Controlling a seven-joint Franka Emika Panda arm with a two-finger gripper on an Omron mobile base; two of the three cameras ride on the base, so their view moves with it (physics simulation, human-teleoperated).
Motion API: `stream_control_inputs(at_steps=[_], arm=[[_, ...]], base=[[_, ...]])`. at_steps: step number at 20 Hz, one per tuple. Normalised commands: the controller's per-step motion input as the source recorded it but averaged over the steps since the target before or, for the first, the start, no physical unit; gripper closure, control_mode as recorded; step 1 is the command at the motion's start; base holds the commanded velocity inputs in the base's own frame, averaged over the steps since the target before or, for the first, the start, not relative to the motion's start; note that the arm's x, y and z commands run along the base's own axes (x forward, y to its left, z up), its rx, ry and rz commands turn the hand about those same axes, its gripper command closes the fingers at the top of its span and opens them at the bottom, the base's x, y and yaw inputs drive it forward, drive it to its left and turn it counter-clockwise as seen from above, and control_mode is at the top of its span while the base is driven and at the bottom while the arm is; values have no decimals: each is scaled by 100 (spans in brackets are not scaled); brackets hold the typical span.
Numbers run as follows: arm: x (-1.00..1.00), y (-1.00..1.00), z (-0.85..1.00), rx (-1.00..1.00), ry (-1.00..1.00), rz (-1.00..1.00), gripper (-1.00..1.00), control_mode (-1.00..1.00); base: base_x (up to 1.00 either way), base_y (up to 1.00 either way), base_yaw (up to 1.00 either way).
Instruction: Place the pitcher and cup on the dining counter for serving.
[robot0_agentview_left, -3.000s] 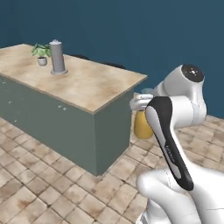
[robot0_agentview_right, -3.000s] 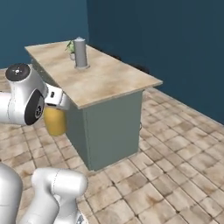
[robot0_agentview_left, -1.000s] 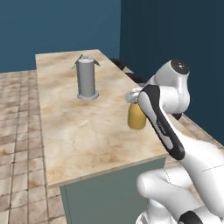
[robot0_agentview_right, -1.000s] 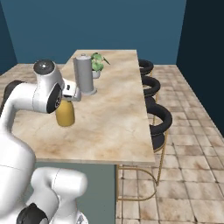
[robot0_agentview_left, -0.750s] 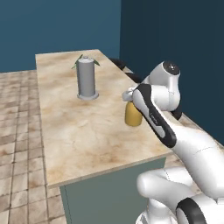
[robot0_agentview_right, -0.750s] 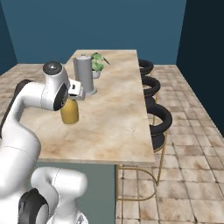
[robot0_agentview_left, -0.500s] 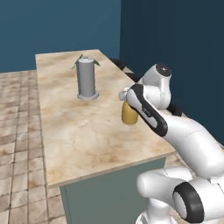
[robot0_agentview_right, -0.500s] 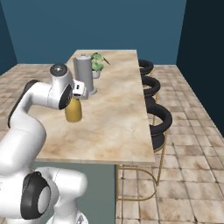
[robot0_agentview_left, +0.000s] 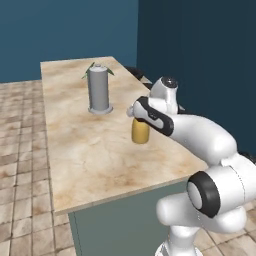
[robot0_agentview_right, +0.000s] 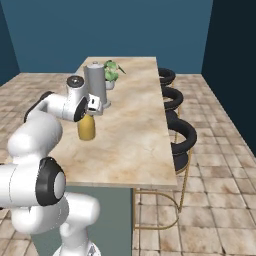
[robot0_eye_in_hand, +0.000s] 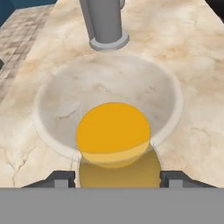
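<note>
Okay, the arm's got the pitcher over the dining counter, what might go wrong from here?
The claw straddles the pitcher, whose base appears close to the dining counter; letting go early might tip it. The grey cylinder stands just beyond, so a wide swing away might hit it. The pitcher looks well in from the counter's stool-side edge, leaving plenty of margin.

I see the dining counter (robot0_agentview_left: 90, 150), a long island with a beige marbled top. Held above it is the pitcher (robot0_agentview_left: 140, 132) with orange-yellow contents, near the middle, with a tall grey cylinder (robot0_agentview_left: 99, 91) beyond it, and a small green plant (robot0_agentview_right: 112, 73) behind that.
</note>
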Motion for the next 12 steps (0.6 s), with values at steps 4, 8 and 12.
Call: stream_control_inputs(at_steps=[4,8,12], arm=[[3,1,-67,0,8,0,100,-100],[0,0,-61,0,2,0,100,-100],[0,0,-51,-2,0,0,100,-100]], base=[[0,0,0],[0,0,0],[0,0,0]])
